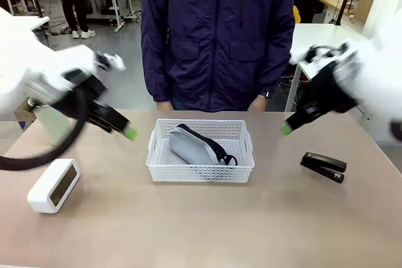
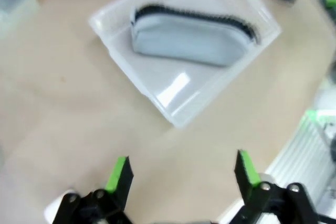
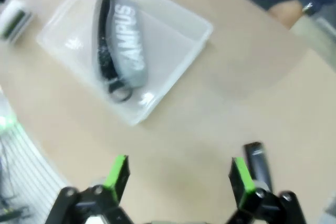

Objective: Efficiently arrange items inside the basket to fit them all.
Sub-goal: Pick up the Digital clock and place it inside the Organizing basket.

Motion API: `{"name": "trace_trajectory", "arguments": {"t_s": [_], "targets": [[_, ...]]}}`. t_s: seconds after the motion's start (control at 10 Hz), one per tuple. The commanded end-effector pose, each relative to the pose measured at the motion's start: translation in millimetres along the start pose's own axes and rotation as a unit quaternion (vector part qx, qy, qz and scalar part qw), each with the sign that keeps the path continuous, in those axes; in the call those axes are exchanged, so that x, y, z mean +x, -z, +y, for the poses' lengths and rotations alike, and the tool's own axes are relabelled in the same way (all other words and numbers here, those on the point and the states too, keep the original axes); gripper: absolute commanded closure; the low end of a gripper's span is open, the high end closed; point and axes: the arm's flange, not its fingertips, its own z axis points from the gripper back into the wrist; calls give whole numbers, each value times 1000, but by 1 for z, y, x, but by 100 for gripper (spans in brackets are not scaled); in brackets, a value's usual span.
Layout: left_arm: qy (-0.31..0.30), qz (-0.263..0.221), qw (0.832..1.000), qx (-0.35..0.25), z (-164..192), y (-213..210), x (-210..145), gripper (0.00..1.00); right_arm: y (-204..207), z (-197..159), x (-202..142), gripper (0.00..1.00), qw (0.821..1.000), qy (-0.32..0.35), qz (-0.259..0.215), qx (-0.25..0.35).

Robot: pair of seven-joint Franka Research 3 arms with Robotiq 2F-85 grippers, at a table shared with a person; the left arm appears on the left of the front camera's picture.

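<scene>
**A:** Where's the basket (image 1: 201,172)?
**B:** In the middle of the tabletop (image 1: 201,230), with the grey pouch (image 1: 188,147) lying inside it.
**A:** What else is there?
**B:** A white box (image 1: 53,185) to the basket's left and a black stapler (image 1: 323,166) to its right, both outside it.
**A:** And the arms?
**B:** The left jaws and the right jaws are spread wide and empty, one on either side of the basket.
</scene>
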Motion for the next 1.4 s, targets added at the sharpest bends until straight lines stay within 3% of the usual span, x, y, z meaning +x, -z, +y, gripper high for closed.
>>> {"name": "trace_trajectory", "arguments": {"t_s": [0.0,0.2,0.3,0.6,0.7,1.0,1.3], "targets": [[-112,-80,989,-48,6,-84,-53,0,-93,-30,-35,0,981,174,-12,86],[-149,-169,968,-108,19,-151,-110,0,-160,-64,-89,0,953,200,-139,180],[-179,-195,954,-141,37,-180,-147,0,-186,-88,-123,0,930,227,-190,218],[-289,-308,889,-178,99,-206,-244,0,-217,-140,-200,0,878,306,-279,242],[-313,-328,873,-179,114,-206,-274,0,-214,-164,-223,0,857,336,-296,256],[-373,-351,830,-222,150,-188,-311,0,-177,-219,-258,0,808,398,-301,315],[-384,-350,823,-232,143,-168,-291,0,-152,-247,-272,0,782,450,-283,324]]}}
